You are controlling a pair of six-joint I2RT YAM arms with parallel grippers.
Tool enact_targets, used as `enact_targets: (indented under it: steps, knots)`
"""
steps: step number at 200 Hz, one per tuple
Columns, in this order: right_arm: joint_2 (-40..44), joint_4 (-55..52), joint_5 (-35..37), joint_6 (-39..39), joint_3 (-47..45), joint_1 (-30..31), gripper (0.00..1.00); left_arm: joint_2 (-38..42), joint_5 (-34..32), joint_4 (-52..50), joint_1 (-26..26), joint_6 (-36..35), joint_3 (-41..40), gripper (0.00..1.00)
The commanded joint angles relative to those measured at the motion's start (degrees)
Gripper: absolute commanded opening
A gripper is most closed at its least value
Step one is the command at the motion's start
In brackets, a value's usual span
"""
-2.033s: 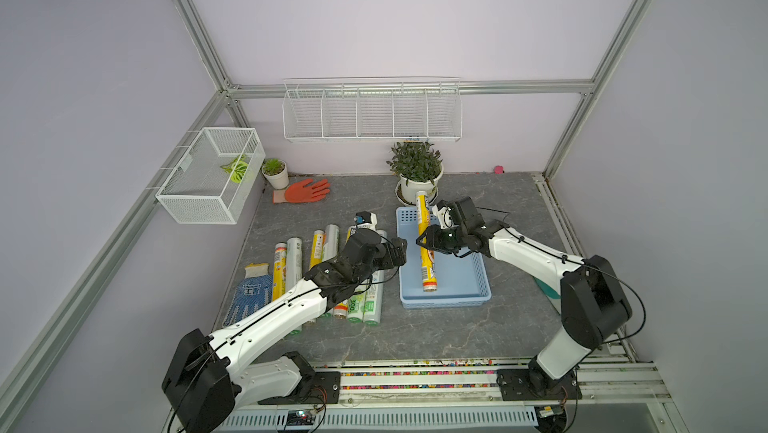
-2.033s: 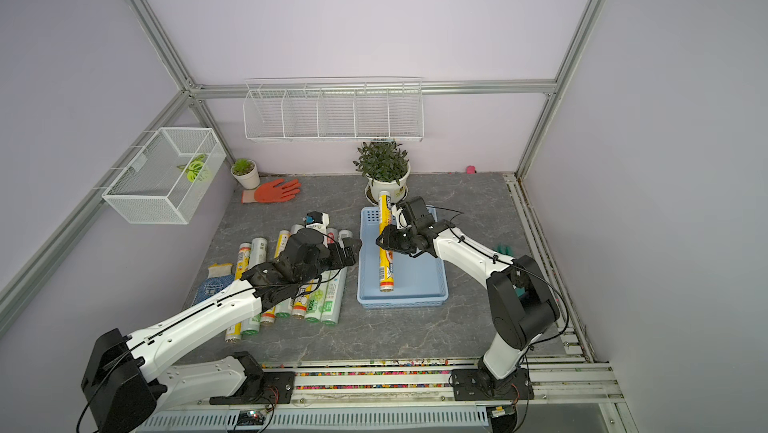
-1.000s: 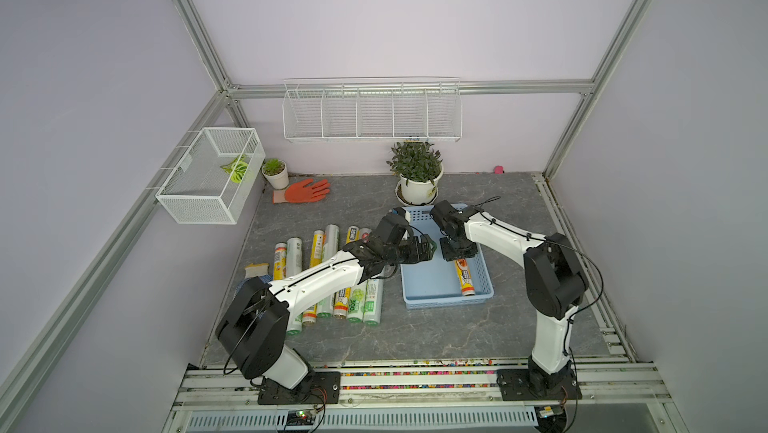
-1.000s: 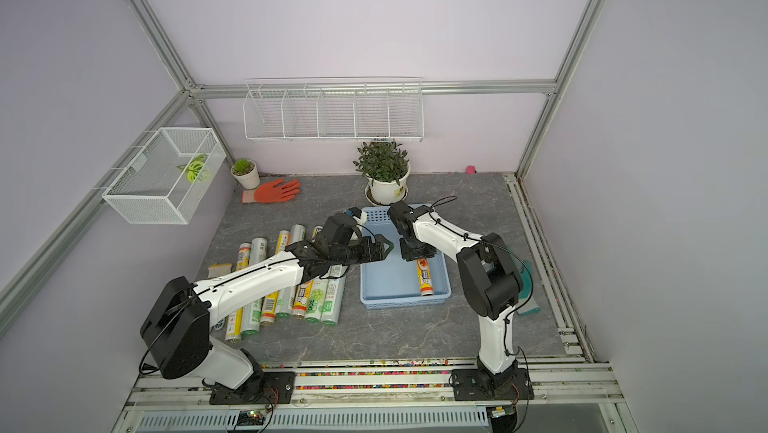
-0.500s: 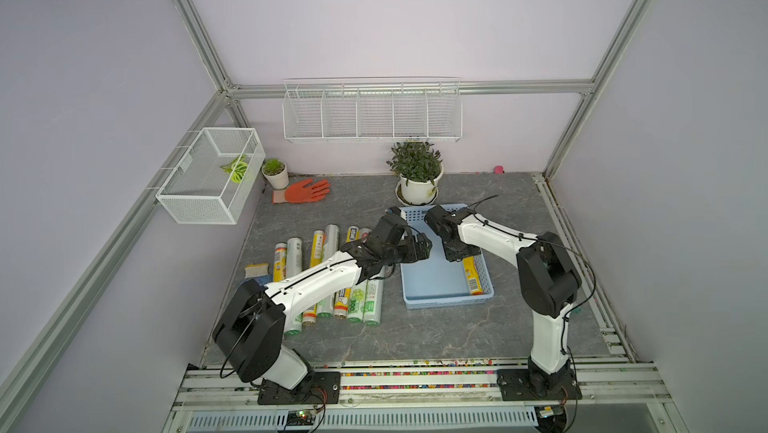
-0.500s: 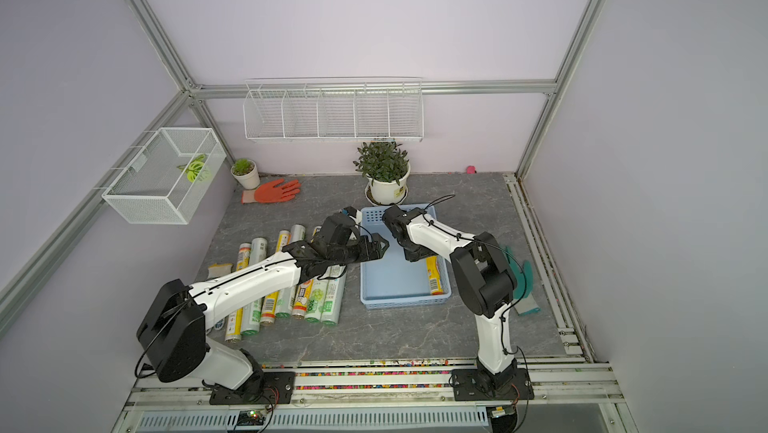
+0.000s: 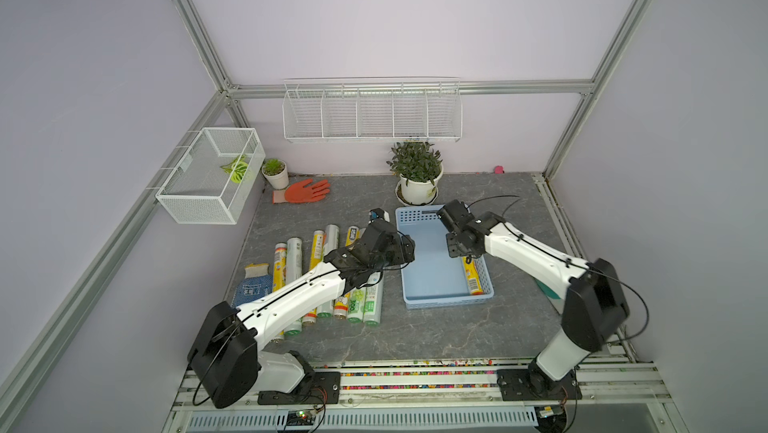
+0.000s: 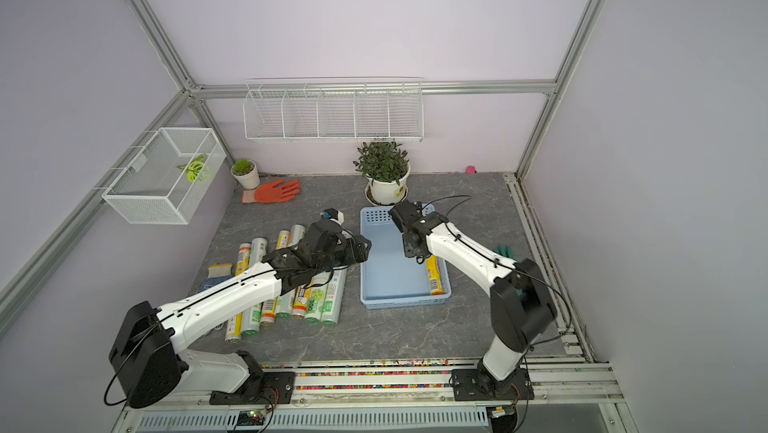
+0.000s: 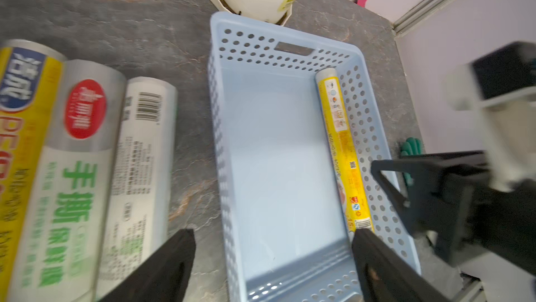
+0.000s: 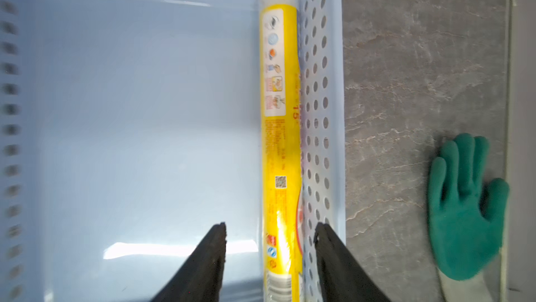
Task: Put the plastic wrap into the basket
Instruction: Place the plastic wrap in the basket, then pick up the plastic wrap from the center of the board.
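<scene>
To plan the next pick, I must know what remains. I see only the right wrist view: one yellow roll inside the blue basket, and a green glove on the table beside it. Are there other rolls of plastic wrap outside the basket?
Observer: Yes. A row of rolls lies on the table, at the robot's left of the basket.
Operator: And where is the left claw?
Observer: The left claw is open and empty, above the basket's wall on the rolls' side.
Operator: Is anything close behind the basket?
Observer: A potted plant stands just beyond its far end.
</scene>
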State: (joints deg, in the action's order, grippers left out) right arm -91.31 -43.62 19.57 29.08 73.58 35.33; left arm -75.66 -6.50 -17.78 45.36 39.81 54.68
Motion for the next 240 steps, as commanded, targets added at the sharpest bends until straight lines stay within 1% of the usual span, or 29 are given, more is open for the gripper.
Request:
enact_targets:
  steps: [1,8,19,27,40,52,61,80,96,119,129,148,158,183,240]
  knots:
    - [5.2,11.7,-14.9,0.5,-5.2,0.2,0.58,3.1,-0.2,0.0,-1.9,-5.2,-4.0,0.87]
    - [6.8,15.6,-19.6,0.9,-7.2,0.2,0.6,3.1,1.1,-1.2,-2.7,-6.5,-4.3,0.85]
    - [8.8,22.0,-26.2,2.4,-10.7,0.4,0.63,2.3,-0.5,-5.2,-3.3,-6.7,-3.7,0.77]
    - [9.9,26.6,-29.8,4.0,-13.1,0.9,0.67,1.6,-1.2,-7.4,-3.7,-6.7,-3.4,0.74]
    - [10.6,32.6,-34.2,6.5,-15.7,2.0,0.73,0.0,0.5,-8.7,-4.7,-7.7,-3.4,0.7]
    - [10.1,35.9,-36.2,8.1,-16.7,3.5,0.76,-2.0,1.4,-10.3,-5.9,-7.2,-2.5,0.63]
    - [9.2,37.0,-35.7,8.4,-16.8,5.0,0.77,-3.5,2.0,-10.9,-6.6,-7.0,-1.9,0.6]
    - [7.3,37.2,-33.1,9.8,-16.6,7.2,0.78,-6.7,2.2,-12.0,-7.3,-6.8,0.0,0.6]
    - [6.3,39.5,-31.6,11.4,-17.6,8.0,0.79,-9.1,2.5,-13.0,-7.5,-7.1,1.8,0.6]
    - [5.4,43.1,-31.9,13.2,-19.2,8.2,0.81,-12.8,3.4,-14.0,-7.6,-8.1,4.3,0.62]
    - [4.7,43.3,-32.3,13.7,-19.2,8.3,0.81,-14.8,3.9,-15.7,-7.7,-8.3,6.1,0.62]
    - [3.6,44.0,-32.1,14.5,-19.7,8.3,0.81,-17.5,5.4,-15.8,-7.7,-8.5,7.3,0.63]
    - [3.1,44.4,-32.0,14.8,-20.1,8.3,0.81,-18.8,4.7,-15.9,-7.7,-8.2,7.7,0.64]
    - [2.1,45.7,-32.2,15.9,-21.3,8.3,0.81,-21.1,3.4,-16.4,-7.7,-7.8,8.2,0.66]
    - [1.7,47.0,-31.4,16.7,-23.0,8.3,0.81,-24.1,3.5,-16.9,-7.7,-7.9,8.8,0.67]
